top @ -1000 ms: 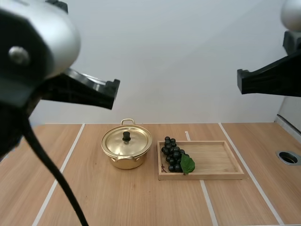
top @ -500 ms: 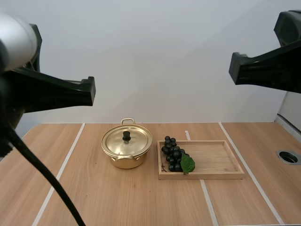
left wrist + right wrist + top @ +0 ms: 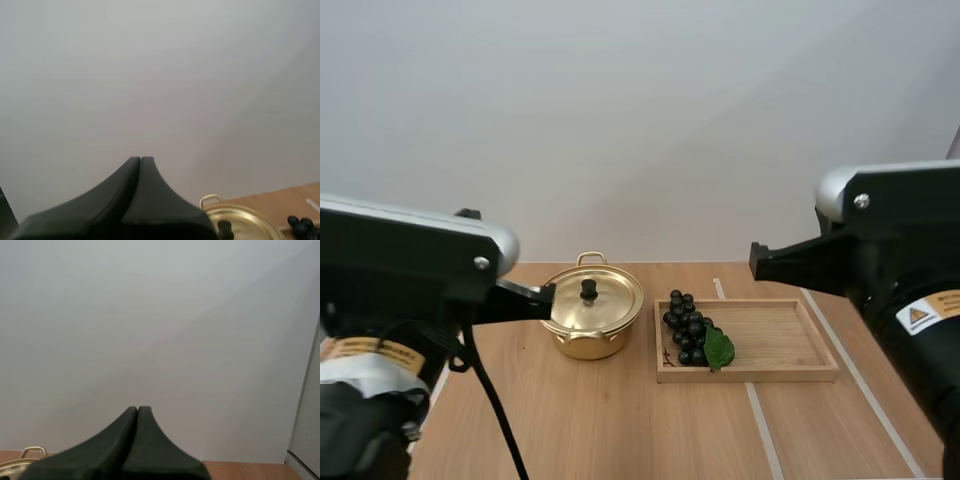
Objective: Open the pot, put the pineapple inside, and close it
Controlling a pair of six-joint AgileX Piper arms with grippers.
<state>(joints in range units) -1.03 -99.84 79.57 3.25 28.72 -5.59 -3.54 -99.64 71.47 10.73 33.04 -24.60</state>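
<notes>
Lidded pot [image 3: 588, 338] on tabletop [image 3: 620, 430], wooden tray [image 3: 790, 345] just right of pot, grapes [image 3: 688, 330] at tray end nearest pot, left end effector [image 3: 140, 159] clenched empty, right end effector [image 3: 137, 409] clenched empty.

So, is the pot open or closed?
Closed: the gold lid, black knob up, sits flat on the pot.

Shiny gold metal pot [image 3: 590, 318], matt wooden tray [image 3: 775, 338], wood-grain table [image 3: 620, 430]

- My left arm [image 3: 410, 262] and right arm [image 3: 905, 250]: black housings, silver-grey caps.
- A yellow warning label [image 3: 932, 313] on each.
- My left tool [image 3: 140, 159] and right tool [image 3: 137, 408] are black wedges.
</notes>
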